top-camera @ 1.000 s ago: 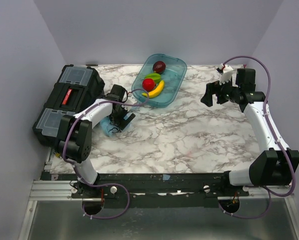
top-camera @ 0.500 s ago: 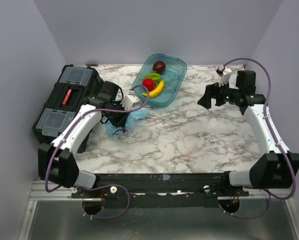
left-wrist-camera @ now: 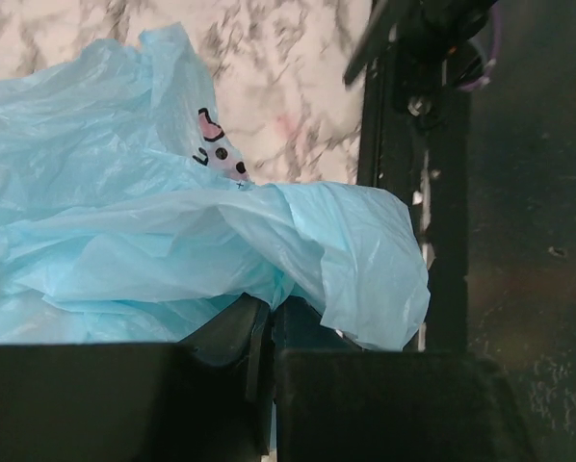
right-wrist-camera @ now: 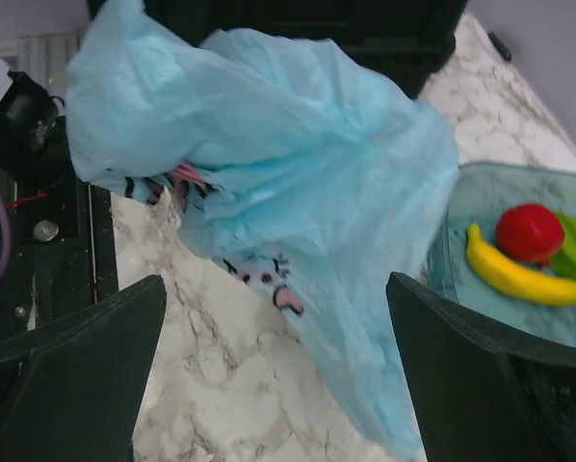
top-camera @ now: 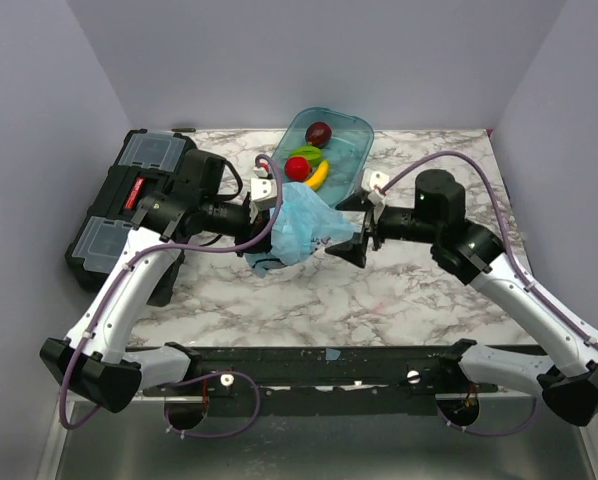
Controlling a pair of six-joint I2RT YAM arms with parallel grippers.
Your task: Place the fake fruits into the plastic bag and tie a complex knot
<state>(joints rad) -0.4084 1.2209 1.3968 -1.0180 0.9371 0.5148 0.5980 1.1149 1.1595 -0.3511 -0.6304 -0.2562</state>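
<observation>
Fake fruits (top-camera: 307, 165) all sit in the teal tray (top-camera: 351, 172), none bagged, nothing tied yet; the light-blue plastic bag (top-camera: 301, 225) hangs above the table (top-camera: 399, 290), pinched in the left gripper (left-wrist-camera: 266, 332), while the right gripper (right-wrist-camera: 274, 375) faces it, fingers (right-wrist-camera: 76, 375) spread wide

Seen from above, the left arm (top-camera: 129, 285) rises from its base at 7 o'clock toward 1 o'clock, bends at the elbow, and sends its forearm toward 3 o'clock. The left gripper (top-camera: 262, 232) sits near the middle of the scene. In its wrist view, the left gripper (left-wrist-camera: 269, 313) has its two dark fingers (left-wrist-camera: 225, 337) pressed together, pinching a fold of the plastic bag (left-wrist-camera: 172, 231).

The right arm (top-camera: 509, 290) stretches from its base at 5 o'clock toward 10 o'clock, with the wrist turned toward 9 o'clock. The right gripper (top-camera: 341, 228) faces the left one at close range. In its wrist view, the right gripper (right-wrist-camera: 276, 284) has its jaws spread wide, holding nothing.
</observation>
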